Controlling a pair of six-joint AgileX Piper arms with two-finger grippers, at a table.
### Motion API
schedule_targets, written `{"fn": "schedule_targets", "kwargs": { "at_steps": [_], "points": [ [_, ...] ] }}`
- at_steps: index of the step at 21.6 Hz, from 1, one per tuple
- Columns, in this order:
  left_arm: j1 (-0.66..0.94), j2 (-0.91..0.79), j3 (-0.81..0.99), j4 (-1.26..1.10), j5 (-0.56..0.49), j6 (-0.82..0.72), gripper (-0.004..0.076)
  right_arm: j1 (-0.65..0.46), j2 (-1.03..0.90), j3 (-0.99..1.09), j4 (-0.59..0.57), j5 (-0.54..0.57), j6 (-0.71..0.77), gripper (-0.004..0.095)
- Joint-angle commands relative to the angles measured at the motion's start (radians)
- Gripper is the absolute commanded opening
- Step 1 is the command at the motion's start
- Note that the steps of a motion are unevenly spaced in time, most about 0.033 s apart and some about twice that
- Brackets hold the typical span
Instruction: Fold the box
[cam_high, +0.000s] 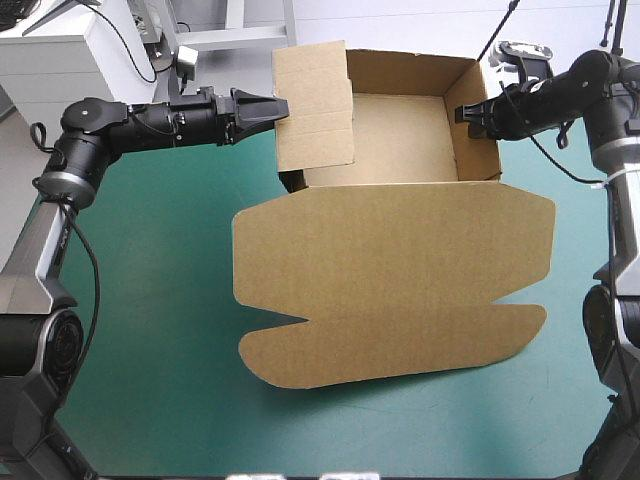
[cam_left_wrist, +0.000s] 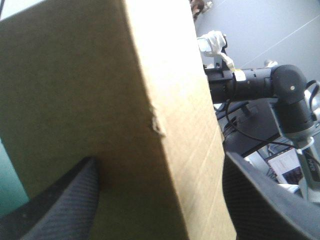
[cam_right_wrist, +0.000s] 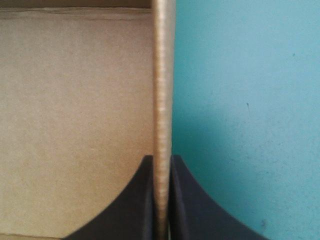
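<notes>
**A:** Start left of the box (cam_high: 400, 140). What is there?

**B:** The left gripper (cam_high: 283, 108) reaches in level at the box's left flap (cam_high: 312, 105). That flap stands up and leans in over the tray. One black finger (cam_left_wrist: 65, 210) lies against each side of it, so the pincer is clamped on the board.

**A:** And the box itself?

**B:** It is an open tray on the teal-green cover (cam_high: 150, 300), between the two grippers, with its back and right walls raised. Its lid (cam_high: 390, 280) lies flat on the near side of the tray, with two rounded wings along its outer edge.

**A:** And the box's right side?

**B:** The right gripper (cam_high: 468, 112) nips the edge of the right wall (cam_high: 478, 120). Its fingers are nearly together, with only the sheet's thickness between them. One is inside the tray and one outside.
</notes>
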Motion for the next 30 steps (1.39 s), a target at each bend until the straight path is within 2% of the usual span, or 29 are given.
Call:
{"fn": "schedule_targets", "kwargs": {
  "at_steps": [1, 5, 9, 12, 14, 21, 25, 30],
  "points": [
    [-0.016, -0.055, -0.110, 0.072, 0.068, -0.099, 0.0498, -0.003, -0.056, -0.033, 0.031, -0.044, 0.036, -0.0019],
    [-0.100, -0.051, -0.245, 0.403, 0.014, -0.276, 0.0498, 0.001, -0.050, -0.033, 0.023, -0.034, 0.066, -0.0019],
    [-0.152, -0.051, -0.286, 0.532, -0.026, -0.374, 0.0497, 0.030, -0.050, -0.033, -0.006, -0.033, 0.089, -0.0019],
    [-0.188, -0.048, -0.322, 0.667, -0.031, -0.453, 0.0496, 0.075, -0.050, -0.033, -0.099, -0.019, 0.122, -0.0019],
    [-0.205, -0.046, -0.322, 0.729, -0.035, -0.483, 0.0496, 0.091, -0.050, -0.033, -0.120, -0.017, 0.142, -0.0019],
    [-0.213, 0.006, -0.322, 0.781, 0.003, -0.554, 0.0477, 0.139, -0.050, -0.033, -0.148, -0.010, 0.187, -0.0019],
    [-0.213, 0.010, -0.327, 0.837, -0.029, -0.584, 0.0475, 0.141, -0.048, -0.033, -0.170, 0.004, 0.222, -0.0015],
    [-0.258, 0.100, -0.482, 1.069, 0.080, -0.691, 0.0472, 0.215, -0.048, -0.033, -0.288, 0.018, 0.270, -0.0015]
  ]
}}
